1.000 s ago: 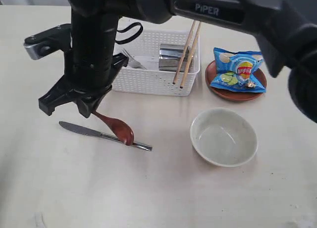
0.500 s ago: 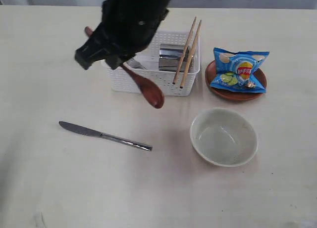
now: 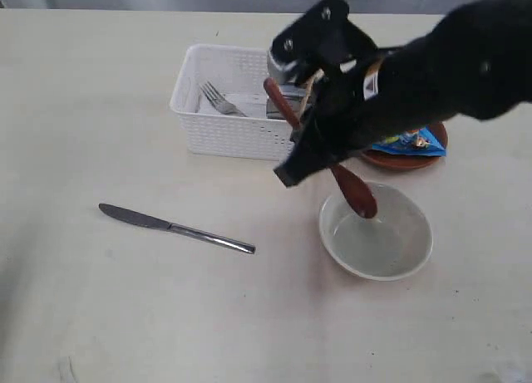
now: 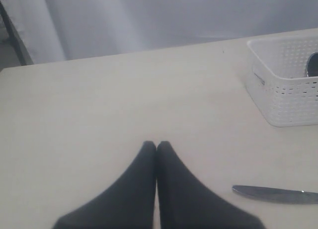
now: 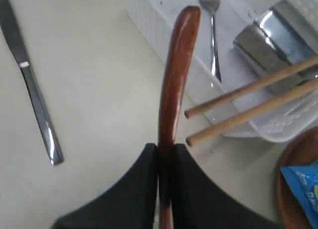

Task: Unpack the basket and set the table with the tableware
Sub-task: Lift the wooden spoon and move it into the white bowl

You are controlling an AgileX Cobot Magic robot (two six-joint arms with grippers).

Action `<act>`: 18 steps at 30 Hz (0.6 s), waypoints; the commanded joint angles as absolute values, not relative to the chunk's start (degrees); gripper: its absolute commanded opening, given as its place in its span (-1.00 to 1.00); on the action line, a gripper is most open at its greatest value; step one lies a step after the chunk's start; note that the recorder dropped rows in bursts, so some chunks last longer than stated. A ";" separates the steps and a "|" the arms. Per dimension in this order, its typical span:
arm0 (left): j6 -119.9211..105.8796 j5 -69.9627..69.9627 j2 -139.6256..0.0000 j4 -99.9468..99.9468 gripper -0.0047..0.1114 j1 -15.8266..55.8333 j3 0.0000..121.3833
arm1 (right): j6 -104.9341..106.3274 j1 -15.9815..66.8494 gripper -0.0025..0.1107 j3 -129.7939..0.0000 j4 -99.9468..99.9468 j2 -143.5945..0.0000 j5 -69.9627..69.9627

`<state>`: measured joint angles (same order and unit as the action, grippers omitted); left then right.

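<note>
Since the earlier frame, the right tool (image 3: pixel 314 149) has carried the spoon (image 3: pixel 356 193) from in front of the basket (image 3: pixel 224 135) across to the bowl (image 3: pixel 413 252). The arm now reaches in from the right of the exterior view. The tool's jaws are clamped on the spoon's handle. The spoon is tilted, with its handle end up over the basket's right part and its rounded end down over the far side of the bowl. Whether it touches the bowl cannot be told.

The left tool (image 4: pixel 156 145) has its jaws pressed together with nothing between them, above bare tabletop (image 3: pixel 100 316).

The knife (image 3: pixel 174 227) lies flat on the tabletop, well apart from the bowl and in front of the basket, as before. The fork (image 3: pixel 218 99) and the steel cup (image 5: pixel 276 35) are inside the basket, and two chopsticks (image 5: pixel 248 88) lean out over its rim. The plate (image 3: pixel 403 163) sits beyond the bowl and beside the basket, with a blue chip bag (image 3: pixel 420 142) lying on it, both partly hidden by the arm.
</note>
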<state>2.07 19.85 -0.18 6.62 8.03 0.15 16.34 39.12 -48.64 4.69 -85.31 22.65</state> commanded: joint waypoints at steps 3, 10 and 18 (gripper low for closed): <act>2.37 19.72 0.00 6.48 -0.92 8.03 0.00 | 17.18 38.75 -0.96 -45.27 -3.74 -84.85 18.08; 2.37 19.72 0.00 6.48 -0.92 8.03 0.00 | 16.93 38.75 -0.96 -43.64 -2.73 -85.06 21.87; 2.37 19.72 0.00 6.48 -0.92 8.03 0.00 | 16.93 38.75 -0.96 -38.44 -2.73 -85.06 12.54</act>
